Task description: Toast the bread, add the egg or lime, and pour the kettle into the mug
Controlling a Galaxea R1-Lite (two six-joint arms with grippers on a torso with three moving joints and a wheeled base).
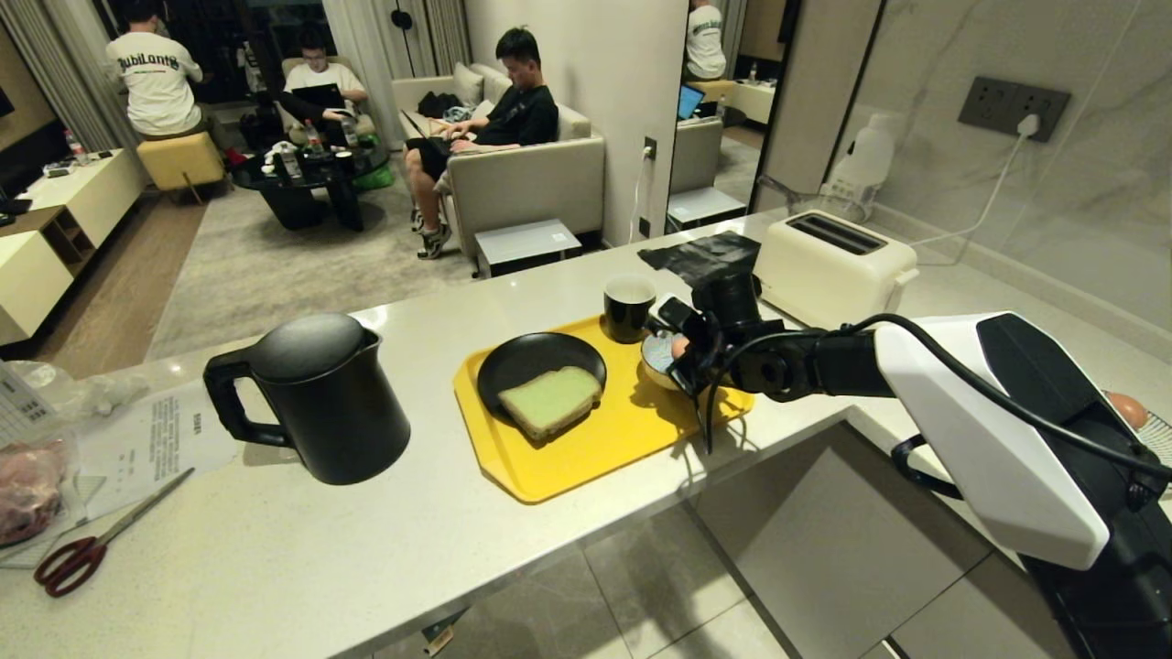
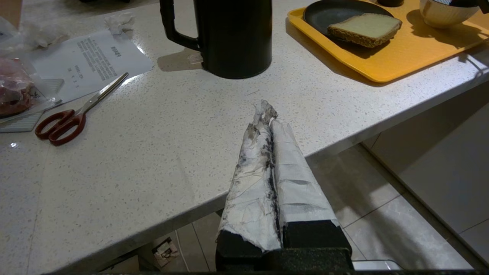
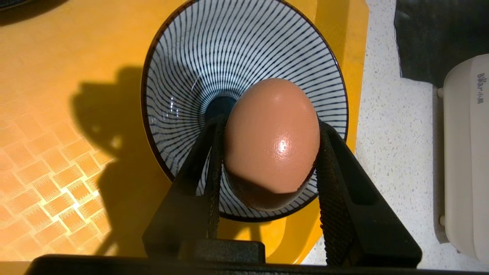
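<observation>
My right gripper is shut on the light-brown egg, holding it just above the blue-striped bowl at the right end of the yellow tray. The green-faced bread lies on a black plate on that tray. At the tray's far edge stands the black mug. The black kettle is left of the tray. No lime is in view. My left gripper, wrapped in white tape, is shut and empty over the counter's front edge.
A cream toaster stands behind the tray, with a black cloth beside it. Red-handled scissors and a printed paper lie at the counter's left. Another egg shows at the far right. People sit in the room beyond.
</observation>
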